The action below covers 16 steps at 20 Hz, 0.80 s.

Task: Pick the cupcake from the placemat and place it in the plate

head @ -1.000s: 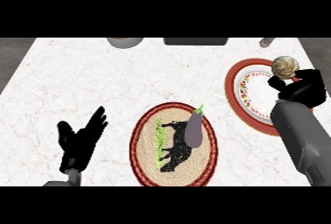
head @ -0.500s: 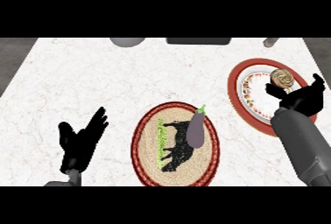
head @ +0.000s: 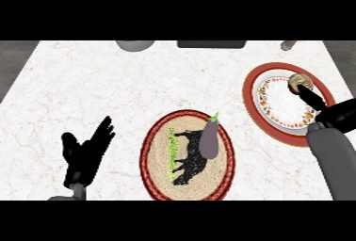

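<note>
Cupcake [head: 301,82] sits on the plate [head: 278,101] near its far rim, my right robot hand [head: 332,112] open, a finger reaching up to touch it. Eggplant [head: 209,140] lies on the placemat [head: 161,155] mid-counter [head: 104,89]; my left robot hand [head: 84,155] rests open at lower left.
</note>
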### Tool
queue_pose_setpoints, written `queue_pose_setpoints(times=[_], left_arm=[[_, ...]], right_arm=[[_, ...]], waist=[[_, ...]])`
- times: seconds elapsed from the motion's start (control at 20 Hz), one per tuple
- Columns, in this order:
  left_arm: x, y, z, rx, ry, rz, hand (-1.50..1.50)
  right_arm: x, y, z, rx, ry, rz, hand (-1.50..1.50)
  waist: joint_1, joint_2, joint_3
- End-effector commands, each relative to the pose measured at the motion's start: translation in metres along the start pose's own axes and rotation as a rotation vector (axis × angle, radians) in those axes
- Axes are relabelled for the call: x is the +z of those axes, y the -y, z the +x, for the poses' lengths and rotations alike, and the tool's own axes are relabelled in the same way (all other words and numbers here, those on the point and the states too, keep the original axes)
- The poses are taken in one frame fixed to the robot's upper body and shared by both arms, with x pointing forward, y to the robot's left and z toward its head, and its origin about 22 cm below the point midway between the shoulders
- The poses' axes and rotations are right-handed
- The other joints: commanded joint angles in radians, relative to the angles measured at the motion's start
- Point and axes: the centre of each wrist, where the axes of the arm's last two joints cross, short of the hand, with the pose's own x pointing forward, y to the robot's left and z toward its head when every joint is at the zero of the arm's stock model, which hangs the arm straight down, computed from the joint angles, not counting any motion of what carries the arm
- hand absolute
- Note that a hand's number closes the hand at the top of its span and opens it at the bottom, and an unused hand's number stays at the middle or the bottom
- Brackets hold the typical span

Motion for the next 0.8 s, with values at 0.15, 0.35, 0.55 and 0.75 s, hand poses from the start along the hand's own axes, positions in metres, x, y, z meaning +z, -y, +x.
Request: queue_pose_setpoints(times=[0.15,0.35,0.55,0.75], left_arm=[[0.003,-0.008,-0.011,0.022,-0.016,0.021,0.00],[-0.005,-0.006,-0.001,0.002,-0.005,0.021,0.00],[-0.002,-0.001,-0.014,0.016,-0.022,0.011,0.00],[-0.004,0.000,0.009,0.005,0.002,0.041,0.00]], right_arm=[[0.014,0.051,-0.023,-0.178,-0.037,0.081,-1.50],[0.020,0.080,-0.037,-0.248,-0.020,0.197,-1.50],[0.056,0.100,-0.064,-0.267,0.000,0.259,-1.50],[0.066,0.124,-0.084,-0.189,0.005,0.323,-1.50]], waist=[[-0.031,-0.012,-0.002],[-0.035,-0.012,-0.004],[-0.030,-0.012,-0.006],[-0.024,-0.012,-0.007]])
